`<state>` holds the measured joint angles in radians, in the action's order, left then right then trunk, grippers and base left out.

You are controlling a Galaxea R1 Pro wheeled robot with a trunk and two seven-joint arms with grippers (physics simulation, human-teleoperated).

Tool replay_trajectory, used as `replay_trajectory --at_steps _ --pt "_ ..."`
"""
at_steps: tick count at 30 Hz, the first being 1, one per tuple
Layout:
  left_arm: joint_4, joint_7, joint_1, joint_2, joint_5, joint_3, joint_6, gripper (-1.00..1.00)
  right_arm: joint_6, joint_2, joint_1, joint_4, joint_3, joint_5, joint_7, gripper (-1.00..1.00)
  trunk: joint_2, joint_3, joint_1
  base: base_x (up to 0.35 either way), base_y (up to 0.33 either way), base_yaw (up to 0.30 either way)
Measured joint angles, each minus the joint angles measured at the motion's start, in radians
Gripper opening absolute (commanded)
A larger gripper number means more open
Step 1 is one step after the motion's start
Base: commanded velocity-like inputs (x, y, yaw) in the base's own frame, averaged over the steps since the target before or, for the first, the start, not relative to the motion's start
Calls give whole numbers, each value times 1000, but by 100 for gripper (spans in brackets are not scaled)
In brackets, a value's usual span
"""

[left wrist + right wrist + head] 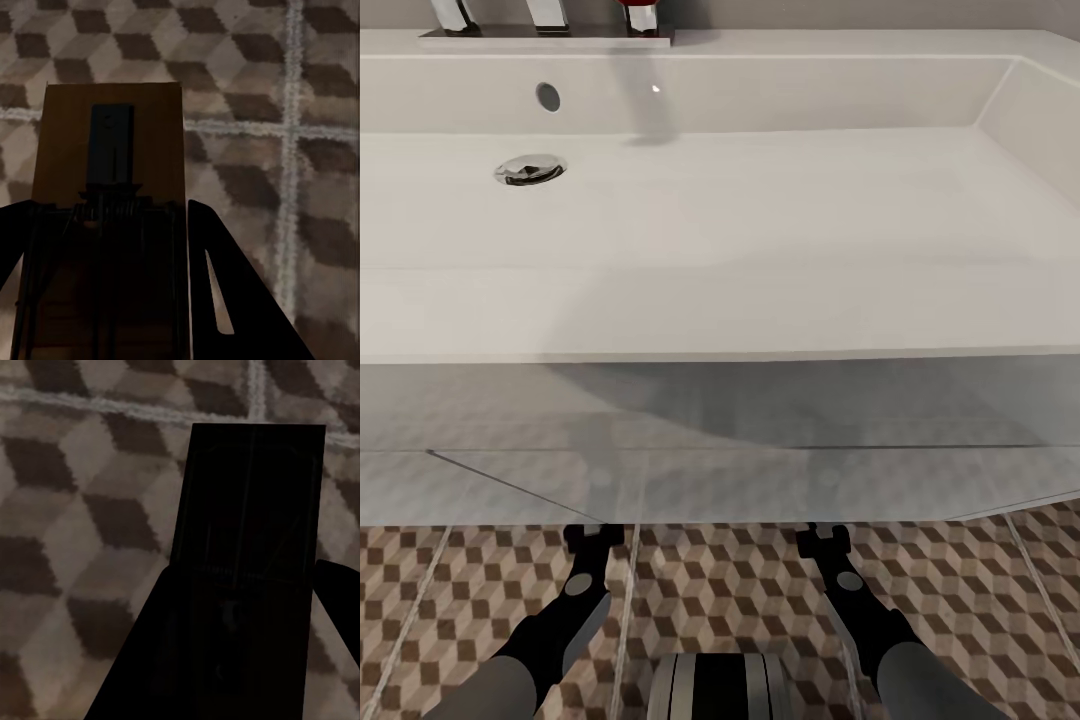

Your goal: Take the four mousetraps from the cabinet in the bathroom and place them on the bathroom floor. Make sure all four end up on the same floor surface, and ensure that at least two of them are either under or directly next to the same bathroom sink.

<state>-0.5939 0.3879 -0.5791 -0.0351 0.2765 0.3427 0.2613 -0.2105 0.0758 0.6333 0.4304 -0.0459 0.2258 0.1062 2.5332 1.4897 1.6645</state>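
Mousetraps are seen one per wrist view: a tan-wood mousetrap (109, 217) with dark wire spring is pinched between the dark fingers (232, 300) of the left gripper (105, 300), and a second mousetrap (251, 562), in deep shadow and almost black, is clamped by the right gripper (240, 660), fingers (142, 660) pressed on either side. Detail on the shadowed trap cannot be made out. Both traps are held over the bathroom floor (730, 600), cube-pattern tiles with pale grout lines; whether either touches the tile cannot be told. In the head view, the robot's base (720, 685) is seen at 6 o'clock, the left arm (550, 640) at 7 o'clock and the right arm (880, 630) at 5 o'clock, each reaching forward and ending at the near edge of the translucent panel (720, 440) under the sink. The left gripper (595, 540) and right gripper (822, 540) are partly hidden there. Beyond, toward 12 o'clock, the wide white sink (760, 220) is seen, its drain (530, 169) at 11 o'clock, overflow hole (548, 96) just past it, and chrome tap fittings (545, 15) at the far rim.
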Motion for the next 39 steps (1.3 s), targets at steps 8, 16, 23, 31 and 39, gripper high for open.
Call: replay_trajectory --at_steps 8,16,23,31,39 --pt "-7 0 0 1 -1 0 -1 -100 0 0 0 1 0 1 0 -100 0 0 0 0 0 0" --pt "-7 1 0 1 -1 -1 -2 -100 0 0 1 10 1 2 0 -100 0 0 0 0 0 0" --pt "-6 0 0 1 -2 -1 -2 -100 0 0 1 31 1 2 0 -100 0 0 0 0 0 0" --pt "-6 0 0 1 -3 -1 -2 -100 1 0 1 39 0 0 0 -100 0 0 0 0 0 0" --pt "-5 0 0 2 -3 -1 -2 -100 1 0 0 40 0 0 0 -100 0 0 0 0 0 0"
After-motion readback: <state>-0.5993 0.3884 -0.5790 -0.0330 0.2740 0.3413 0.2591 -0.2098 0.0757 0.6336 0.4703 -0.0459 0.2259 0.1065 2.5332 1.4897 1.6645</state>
